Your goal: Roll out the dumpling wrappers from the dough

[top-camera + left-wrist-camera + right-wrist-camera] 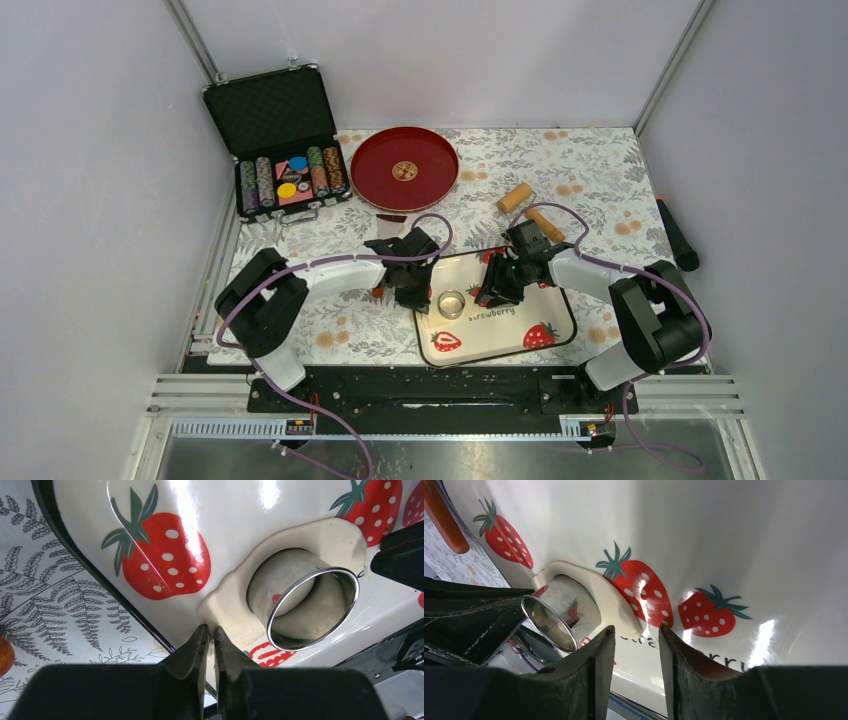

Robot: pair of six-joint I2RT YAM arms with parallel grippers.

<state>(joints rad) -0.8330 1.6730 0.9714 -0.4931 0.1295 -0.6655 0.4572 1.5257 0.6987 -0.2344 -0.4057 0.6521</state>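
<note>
Dough point(225, 610) flattened, cutter point(290, 580) pressed in just ahead of our left gripper point(210, 629) — clenched at the dough's edge. Our right gripper point(636, 630) gapes empty; no wrappers freed yet.

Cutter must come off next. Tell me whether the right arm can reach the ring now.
Probably yes. The right tool hangs open just beside the ring, which stands upright on the dough with its top uncovered. The left tool sits at the dough's other edge, not between them.
</note>
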